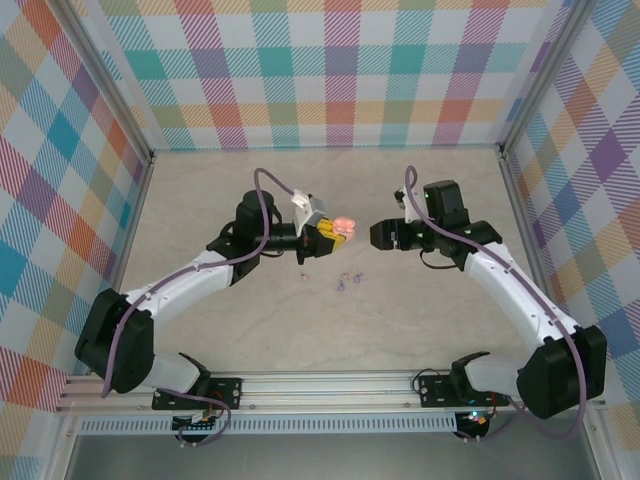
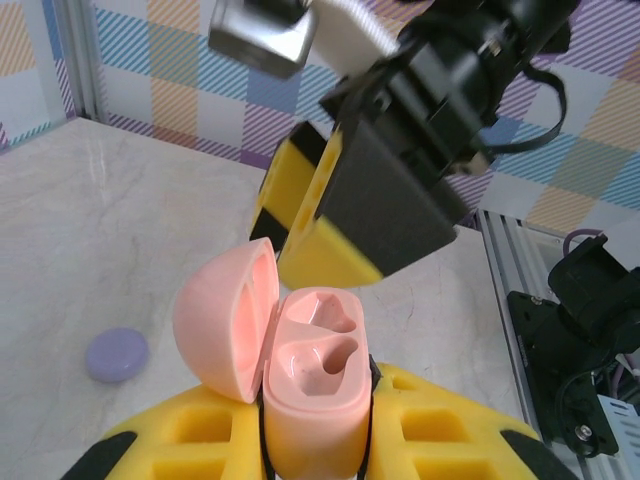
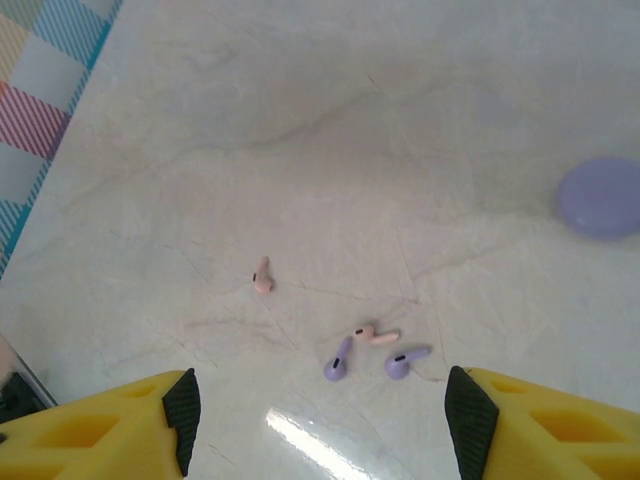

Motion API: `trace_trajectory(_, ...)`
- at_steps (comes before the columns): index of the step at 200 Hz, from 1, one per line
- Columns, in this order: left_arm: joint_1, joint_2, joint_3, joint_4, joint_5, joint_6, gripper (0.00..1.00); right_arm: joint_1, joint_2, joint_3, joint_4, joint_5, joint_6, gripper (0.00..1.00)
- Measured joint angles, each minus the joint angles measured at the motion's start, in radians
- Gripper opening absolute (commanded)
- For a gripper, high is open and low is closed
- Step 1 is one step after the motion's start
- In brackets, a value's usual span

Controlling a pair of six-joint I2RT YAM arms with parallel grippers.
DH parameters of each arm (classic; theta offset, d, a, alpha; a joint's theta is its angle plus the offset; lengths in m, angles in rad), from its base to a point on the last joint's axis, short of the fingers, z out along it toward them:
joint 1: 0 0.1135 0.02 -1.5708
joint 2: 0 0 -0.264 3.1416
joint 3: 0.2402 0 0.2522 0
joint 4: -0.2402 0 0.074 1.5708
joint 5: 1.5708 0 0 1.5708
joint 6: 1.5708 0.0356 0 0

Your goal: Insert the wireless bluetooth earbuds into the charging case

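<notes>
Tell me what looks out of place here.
Four earbuds lie scattered loose on the table, two pink and two lilac, pointing different ways. The pink charging case, held open in the left gripper, has both sockets empty.

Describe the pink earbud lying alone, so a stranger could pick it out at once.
In the right wrist view, on the pale marbled table, below and left of the lilac disc, lie four tiny earbuds. Three cluster together: a pink bud and two lilac buds. The lone earbud is pink too, but lies apart to their upper left, touching nothing.
</notes>
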State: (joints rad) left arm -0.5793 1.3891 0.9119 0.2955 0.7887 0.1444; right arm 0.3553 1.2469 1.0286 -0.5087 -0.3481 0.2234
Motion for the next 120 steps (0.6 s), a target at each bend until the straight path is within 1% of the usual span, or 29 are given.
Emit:
trace_trajectory(29, -0.002, -0.056, -0.021, -0.013, -0.012, -0.006, 0.17, 0.001, 0.074, -0.033, 0.002, -0.01, 0.032, 0.66)
trace_trajectory(66, -0.004, -0.136, -0.047, -0.032, -0.034, -0.015, 0.18, 0.036, 0.186, -0.04, 0.009, -0.024, 0.059, 0.61)
trace_trajectory(87, -0.012, -0.165, -0.064, -0.031, -0.053, -0.029, 0.18, 0.065, 0.243, -0.038, 0.014, -0.039, 0.067, 0.56)
trace_trajectory(120, -0.019, -0.189, -0.092, -0.039, -0.078, -0.046, 0.19, 0.114, 0.348, -0.003, 0.013, -0.057, 0.067, 0.43)
